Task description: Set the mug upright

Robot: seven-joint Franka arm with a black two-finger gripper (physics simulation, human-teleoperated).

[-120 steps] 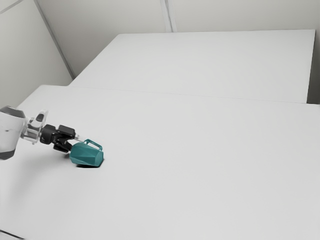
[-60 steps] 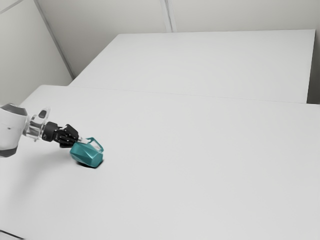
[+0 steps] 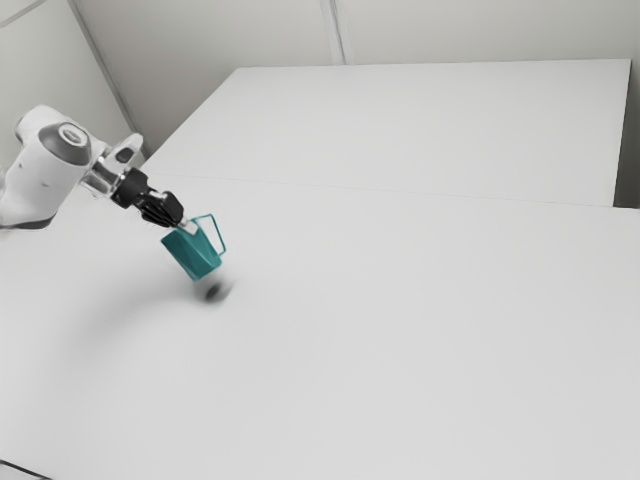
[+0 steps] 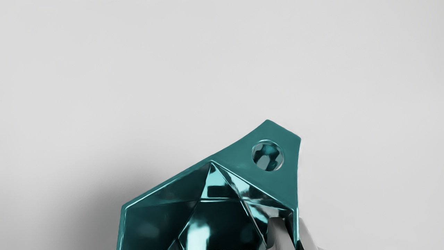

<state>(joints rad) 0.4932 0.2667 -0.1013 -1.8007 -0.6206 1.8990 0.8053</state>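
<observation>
Mug [image 3: 192, 254] Held by Wall, Raised and Tilted

Exterior view: The arm [image 3: 52, 165] enters from the exterior view's left and slopes down toward the gripper [image 3: 187, 226]. The mug hangs from the fingertips, clear of the table [image 3: 400, 350]. Its axis is tilted: the mouth end is at the gripper, and the base points down and toward the exterior view's right. The handle [image 3: 221, 236] is on the side toward the exterior view's right, apart from the fingertips. A dark shadow [image 3: 212, 291] lies on the table below the base.

Wrist view: The mouth faces the camera and exposes the faceted interior [image 4: 152, 222]. The gripper pinches the mug's wall: one finger [image 4: 277, 234] is inside the mouth, the other [image 4: 307, 234] is outside, with the wall between them. A flat rim corner [image 4: 239, 156] with a round opening [image 4: 267, 155] projects near the pinched wall.
</observation>
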